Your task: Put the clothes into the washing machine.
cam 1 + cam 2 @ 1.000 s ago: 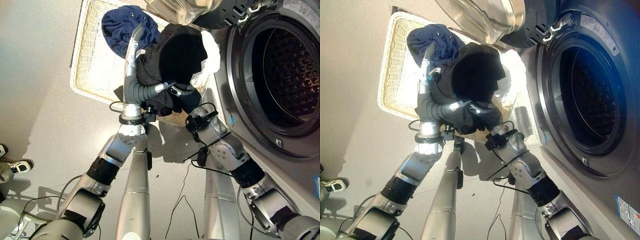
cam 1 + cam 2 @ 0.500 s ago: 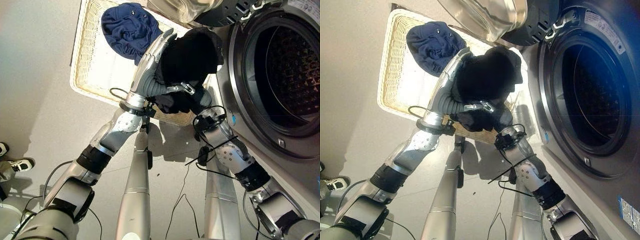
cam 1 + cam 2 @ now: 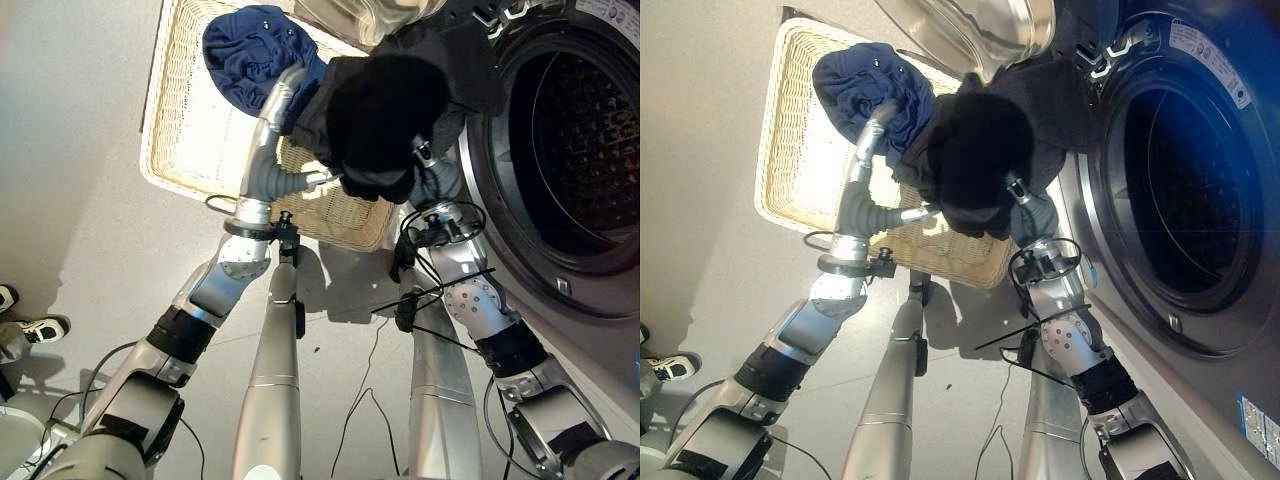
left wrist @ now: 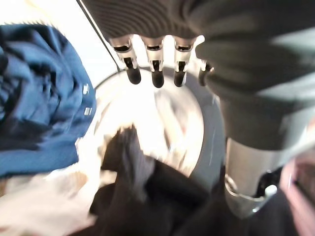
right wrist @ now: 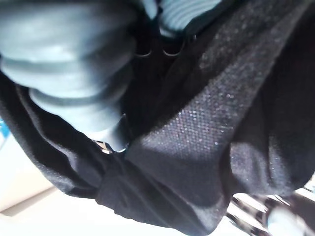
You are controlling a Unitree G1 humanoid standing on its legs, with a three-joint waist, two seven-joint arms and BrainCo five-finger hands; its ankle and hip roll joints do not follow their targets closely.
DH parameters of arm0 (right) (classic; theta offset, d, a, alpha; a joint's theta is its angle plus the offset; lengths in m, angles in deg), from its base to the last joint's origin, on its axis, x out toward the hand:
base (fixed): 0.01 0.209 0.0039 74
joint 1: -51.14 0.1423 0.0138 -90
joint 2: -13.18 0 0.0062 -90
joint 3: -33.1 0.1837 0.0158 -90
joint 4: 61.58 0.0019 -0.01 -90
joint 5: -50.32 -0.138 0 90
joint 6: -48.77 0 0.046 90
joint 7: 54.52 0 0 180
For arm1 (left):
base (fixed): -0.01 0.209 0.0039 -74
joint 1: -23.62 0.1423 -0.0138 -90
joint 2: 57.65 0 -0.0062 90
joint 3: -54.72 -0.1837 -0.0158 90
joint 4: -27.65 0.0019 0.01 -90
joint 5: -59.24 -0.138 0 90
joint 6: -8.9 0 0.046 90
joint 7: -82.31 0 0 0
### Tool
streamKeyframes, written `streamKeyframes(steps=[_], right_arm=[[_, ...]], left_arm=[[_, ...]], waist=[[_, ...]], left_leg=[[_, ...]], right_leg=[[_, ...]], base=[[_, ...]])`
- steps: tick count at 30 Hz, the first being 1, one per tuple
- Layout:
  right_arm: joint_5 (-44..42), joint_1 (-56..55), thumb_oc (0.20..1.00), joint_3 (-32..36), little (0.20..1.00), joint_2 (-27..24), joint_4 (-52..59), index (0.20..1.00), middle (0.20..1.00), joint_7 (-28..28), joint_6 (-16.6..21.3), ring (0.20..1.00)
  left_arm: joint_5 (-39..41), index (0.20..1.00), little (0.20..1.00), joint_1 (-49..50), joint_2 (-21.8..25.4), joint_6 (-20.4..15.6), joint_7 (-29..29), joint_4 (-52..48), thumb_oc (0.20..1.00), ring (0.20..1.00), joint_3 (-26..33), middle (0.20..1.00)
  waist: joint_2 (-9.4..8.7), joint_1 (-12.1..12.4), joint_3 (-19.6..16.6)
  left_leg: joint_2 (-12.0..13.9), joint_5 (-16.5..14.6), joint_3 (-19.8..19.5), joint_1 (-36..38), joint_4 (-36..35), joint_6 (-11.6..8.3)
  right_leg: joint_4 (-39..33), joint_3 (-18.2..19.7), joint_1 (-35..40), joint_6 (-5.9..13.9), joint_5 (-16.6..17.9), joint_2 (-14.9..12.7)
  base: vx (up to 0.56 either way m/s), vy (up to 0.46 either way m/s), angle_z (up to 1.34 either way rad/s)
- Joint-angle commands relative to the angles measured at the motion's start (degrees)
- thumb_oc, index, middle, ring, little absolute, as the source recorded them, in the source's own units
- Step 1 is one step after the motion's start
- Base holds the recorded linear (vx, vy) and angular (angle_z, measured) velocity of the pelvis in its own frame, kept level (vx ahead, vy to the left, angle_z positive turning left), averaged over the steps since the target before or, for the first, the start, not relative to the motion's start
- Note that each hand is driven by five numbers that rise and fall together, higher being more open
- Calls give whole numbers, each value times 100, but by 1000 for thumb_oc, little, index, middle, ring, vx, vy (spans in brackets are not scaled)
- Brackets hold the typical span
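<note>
Black garment (image 3: 385, 120) — held up by the right hand alone beside the washing machine (image 3: 560, 150) opening, above the wicker basket (image 3: 190, 130). Left hand (image 3: 285, 105) fingers straight, clear of it; right hand (image 3: 435, 180) buried in cloth, gripping it. Blue garment (image 3: 255, 50) lies in the basket.

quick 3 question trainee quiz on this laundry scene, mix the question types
1. True or false: the washing machine door is shut.
2. Which garment lies in the wicker basket? A. blue garment B. red towel C. yellow sock
3. Fill in: the black garment is held up by the ____ hand alone.

Key: 1 false. 2 A. 3 right.
</note>
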Motion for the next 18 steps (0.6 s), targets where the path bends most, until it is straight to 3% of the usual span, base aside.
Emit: streamKeyframes(steps=[1,3,6,18], right_arm=[[-10,-45,200,79,200,209,947,200,200,-347,253,200],[79,6,200,64,200,342,906,200,200,-254,199,200],[107,44,200,83,200,390,833,200,200,-175,186,200],[-955,258,200,440,200,74,-380,200,200,303,404,200]], left_arm=[[226,1000,1000,-162,-140,-698,549,-339,1000,1000,243,1000],[367,1000,1000,-120,-398,-944,999,-257,1000,1000,375,1000],[433,1000,1000,-89,-513,-962,1281,-161,1000,1000,468,1000],[541,1000,1000,-490,-315,-77,2369,1598,1000,1000,524,1000]], waist=[[55,-45,-5],[31,-38,-5],[28,-37,-5],[8,-153,-5]], left_leg=[[-631,-246,64,-190,506,647],[-641,-247,58,-192,507,642],[-645,-237,69,-180,506,625],[-550,-216,202,-174,497,520]], right_leg=[[-717,-404,208,398,797,333],[-713,-403,205,394,792,345],[-731,-406,222,396,801,353],[-787,-355,236,426,830,394]], base=[[0,0,0],[0,0,0],[0,0,0],[-2,12,-1]])
